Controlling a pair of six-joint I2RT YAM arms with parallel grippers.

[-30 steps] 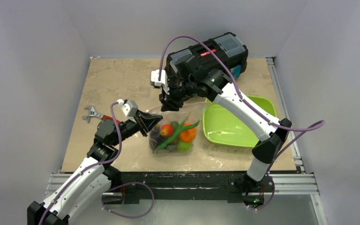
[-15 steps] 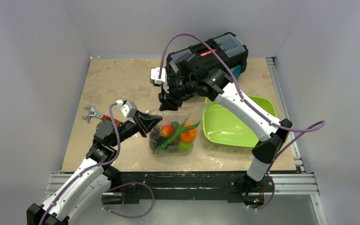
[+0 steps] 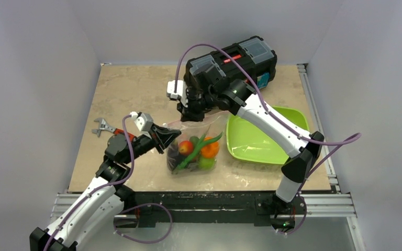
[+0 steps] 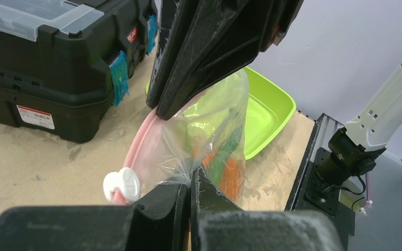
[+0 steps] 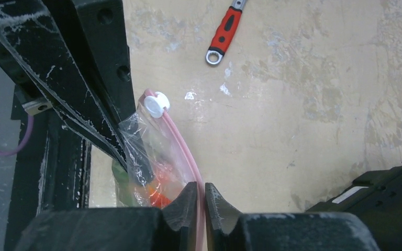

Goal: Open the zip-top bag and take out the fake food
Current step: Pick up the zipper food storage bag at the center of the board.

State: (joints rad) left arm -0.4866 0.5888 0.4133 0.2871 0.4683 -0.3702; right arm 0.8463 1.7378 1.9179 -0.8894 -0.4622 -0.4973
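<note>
The right arm's fingers [image 5: 193, 201] have closed within the last second and now pinch the bag [image 3: 215, 125] at its pink zip strip [image 5: 180, 146]. The left arm's fingers [image 4: 180, 194] stay clamped on the clear film beside the round white slider [image 5: 156, 103]. With the zip strip still closed, the mouth does not look ready to be pulled apart. The bag stands mid-counter [image 3: 136, 89]. Its film is thin, clear and crinkled. The fake food [image 3: 199, 151], smooth rounded plastic, remains inside.
</note>
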